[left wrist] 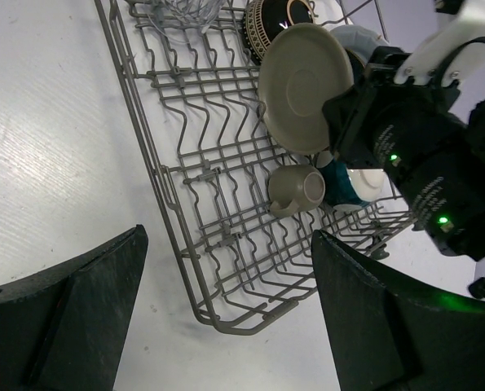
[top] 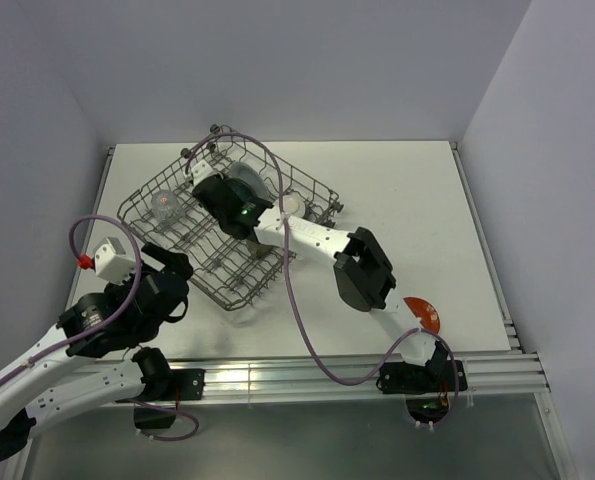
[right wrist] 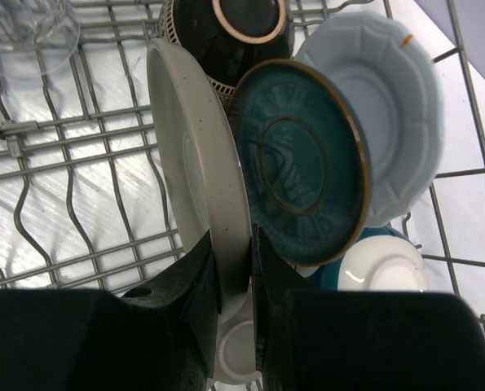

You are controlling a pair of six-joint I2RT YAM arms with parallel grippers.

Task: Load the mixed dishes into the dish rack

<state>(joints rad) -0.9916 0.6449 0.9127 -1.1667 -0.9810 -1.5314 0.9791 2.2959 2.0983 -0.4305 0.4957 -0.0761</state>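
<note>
While the right end effector is clamped on the cream speckled round dish, seating it upright by the grey wire dish rack's far right edge, left end effector hangs apart. Next, probably: release, then fetch the red-orange saucer at the worktop's near right edge.

The dish rack is grey wire, the desk white. The speckled plate is cream with fine dark flecks, the teal saucer has a bronze rim and raised rings, and the fluted plate is pale blue. The bowl is dark brown with a cream foot ring and patterned band, the mug grey, the lone saucer red-orange.
</note>
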